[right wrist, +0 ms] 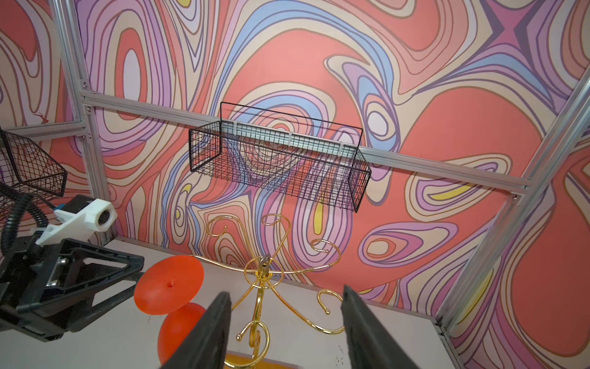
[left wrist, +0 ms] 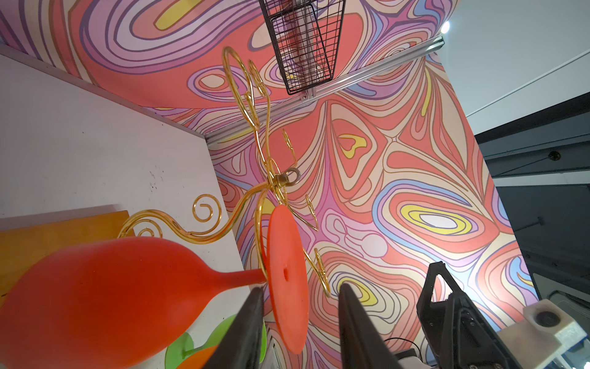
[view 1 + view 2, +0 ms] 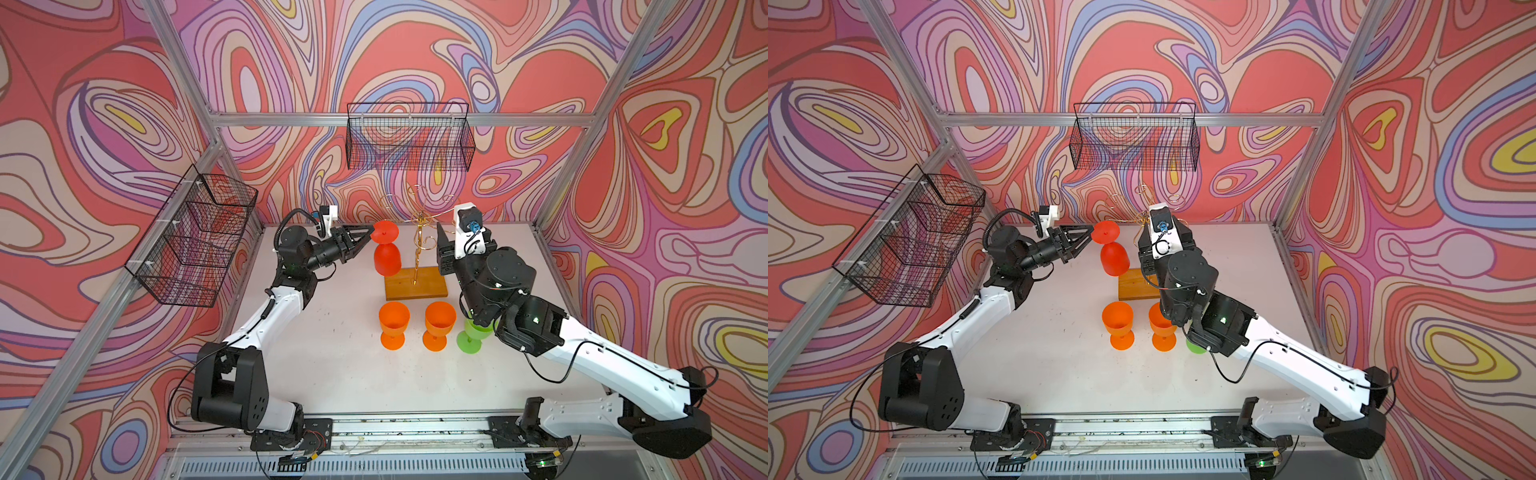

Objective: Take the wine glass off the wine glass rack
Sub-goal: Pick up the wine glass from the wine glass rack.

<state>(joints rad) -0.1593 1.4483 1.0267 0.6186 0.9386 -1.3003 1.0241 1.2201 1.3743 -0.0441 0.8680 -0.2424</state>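
Note:
A red wine glass (image 3: 386, 259) hangs upside down from an arm of the gold wire wine glass rack (image 3: 420, 243), which stands on a wooden base (image 3: 415, 284). The glass's round foot (image 2: 285, 255) sits on top of the curled arm. My left gripper (image 3: 370, 236) reaches in from the left, open. Its two fingers straddle the rim of the foot, with a gap on one side in the left wrist view (image 2: 300, 287). My right gripper (image 1: 286, 290) is open and holds nothing, just right of the rack's stem (image 1: 258, 306).
Two orange goblets (image 3: 394, 324) (image 3: 439, 324) stand upright in front of the base. A green glass (image 3: 471, 338) beside them is partly under my right arm. Black mesh baskets hang on the back wall (image 3: 409, 137) and the left wall (image 3: 195, 237).

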